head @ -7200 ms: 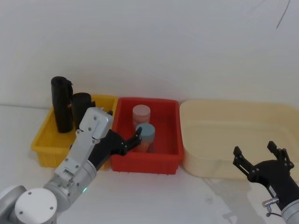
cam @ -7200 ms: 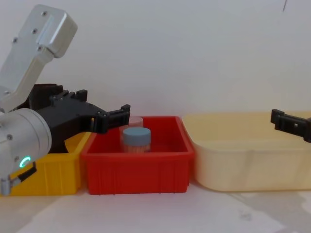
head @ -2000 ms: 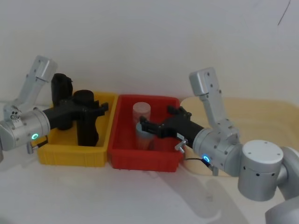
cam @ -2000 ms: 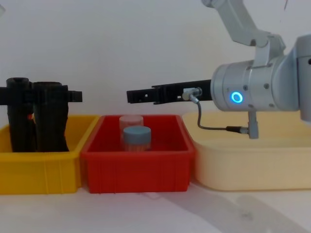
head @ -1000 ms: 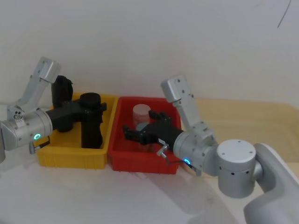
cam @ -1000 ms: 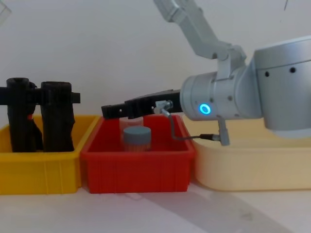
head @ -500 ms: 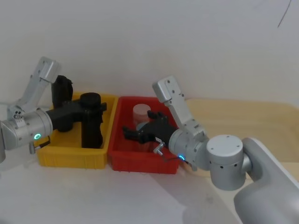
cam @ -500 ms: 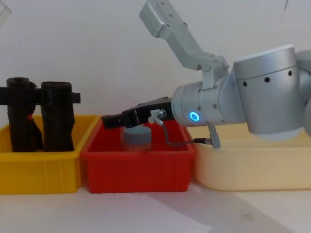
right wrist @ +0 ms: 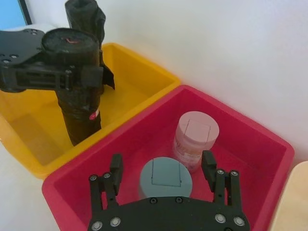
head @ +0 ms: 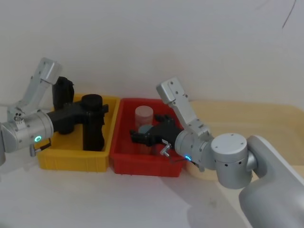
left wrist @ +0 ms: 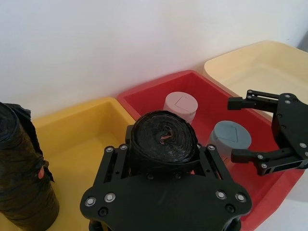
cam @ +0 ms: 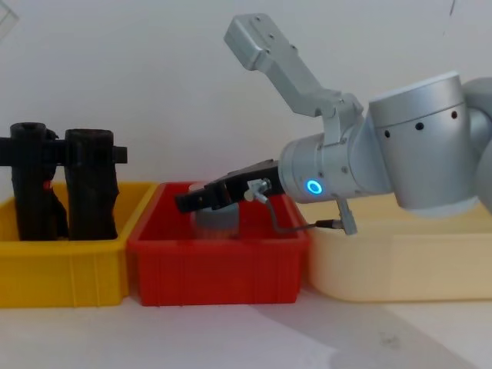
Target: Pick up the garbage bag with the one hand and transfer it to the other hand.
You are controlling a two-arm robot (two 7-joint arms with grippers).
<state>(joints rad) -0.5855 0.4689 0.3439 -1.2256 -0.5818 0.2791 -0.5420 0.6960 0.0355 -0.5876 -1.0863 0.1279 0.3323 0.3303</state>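
The garbage bag (head: pixel 93 124), a thick black roll, stands upright in the yellow bin (head: pixel 71 159), its lower end below the rim. My left gripper (head: pixel 96 110), on the arm with the green ring light, is shut on the roll's upper part; the left wrist view looks down on the garbage bag (left wrist: pixel 163 142) between the jaws. My right gripper (head: pixel 145 130), on the arm with the blue ring light, hangs open low over the red bin (head: pixel 142 166). Its fingers (right wrist: pixel 115 166) straddle a blue-lidded jar (right wrist: pixel 166 175) without touching it, a bin's width from the bag.
A slimmer black roll (head: pixel 61 95) stands at the back left of the yellow bin. A pink-lidded jar (head: pixel 144 114) sits behind the blue-lidded one in the red bin. A large cream tub (cam: pixel 400 261) stands to the right of it, under my right arm.
My right gripper swung in leftward over the red bin, then in the last half second sank lower and drew back a little. The left gripper and bag have held still.
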